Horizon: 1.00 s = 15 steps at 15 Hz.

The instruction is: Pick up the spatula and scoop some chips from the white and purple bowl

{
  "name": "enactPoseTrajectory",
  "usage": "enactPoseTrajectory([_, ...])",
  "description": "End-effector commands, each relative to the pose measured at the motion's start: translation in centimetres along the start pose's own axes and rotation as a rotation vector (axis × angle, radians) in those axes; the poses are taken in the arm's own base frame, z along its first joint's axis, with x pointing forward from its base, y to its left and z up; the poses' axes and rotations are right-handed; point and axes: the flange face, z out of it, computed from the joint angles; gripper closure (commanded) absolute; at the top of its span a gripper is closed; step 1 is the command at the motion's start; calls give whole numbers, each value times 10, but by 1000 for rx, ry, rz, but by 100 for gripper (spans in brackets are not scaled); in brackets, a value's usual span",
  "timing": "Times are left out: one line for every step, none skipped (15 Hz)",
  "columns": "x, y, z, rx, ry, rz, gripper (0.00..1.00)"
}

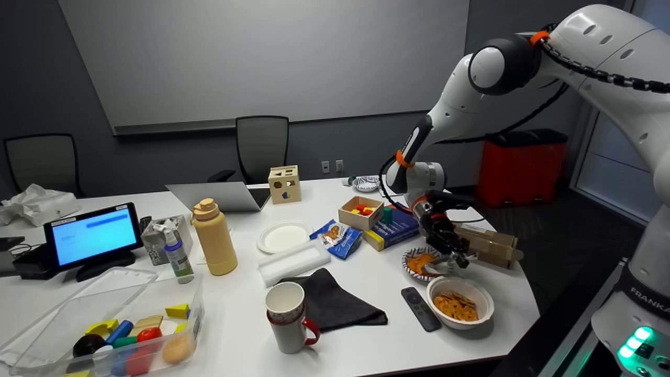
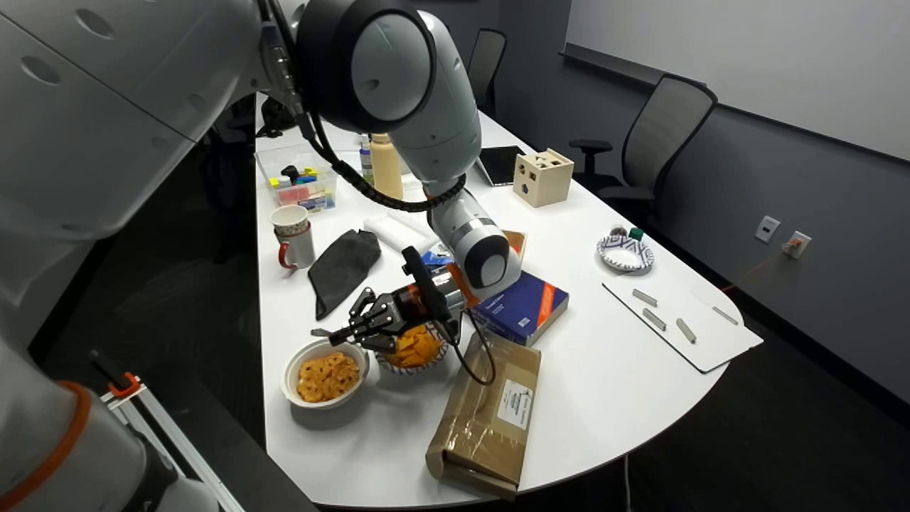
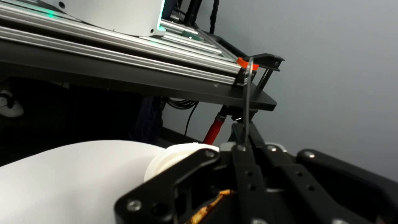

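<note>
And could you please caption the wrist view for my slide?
Gripper clasping the spatula, white bowl partly hidden behind.

Chips (image 2: 414, 346) orange; bowl (image 1: 410, 272) white, purple-patterned; pincer (image 3: 246, 133) black.

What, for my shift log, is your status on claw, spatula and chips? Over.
Claw shut on spatula. Chips in patterned bowl. White bowl close beside, might crowd the scooping. Over.
</note>
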Motion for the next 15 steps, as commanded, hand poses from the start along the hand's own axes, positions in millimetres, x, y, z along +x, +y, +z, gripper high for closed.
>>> enactPoseTrajectory([-21, -4, -14, -88, 114, 30, 99])
enactPoseTrajectory([-22, -3, -17, -104, 141, 39, 99])
enactPoseTrajectory([-22, -2, -21, -114, 157, 52, 99])
enactPoseTrajectory([-21, 1, -24, -118, 167, 62, 99])
enactPoseTrajectory([-20, 4, -26, -116, 169, 68, 99])
enactPoseTrajectory([-15, 8, -27, -112, 171, 73, 99])
enactPoseTrajectory([-9, 11, -26, -107, 164, 75, 99])
enactPoseTrajectory([-3, 15, -25, -103, 160, 70, 99])
enactPoseTrajectory([1, 18, -23, -100, 154, 63, 99])
enactPoseTrajectory([6, 21, -22, -96, 156, 66, 99])
enactPoseTrajectory([11, 23, -20, -92, 153, 65, 99])
enactPoseTrajectory([14, 25, -18, -86, 142, 65, 99])
enactPoseTrajectory([15, 25, -14, -78, 120, 61, 99])
enactPoseTrajectory([17, 25, -12, -70, 97, 52, 99])
enactPoseTrajectory([16, 24, -10, -65, 86, 48, 99])
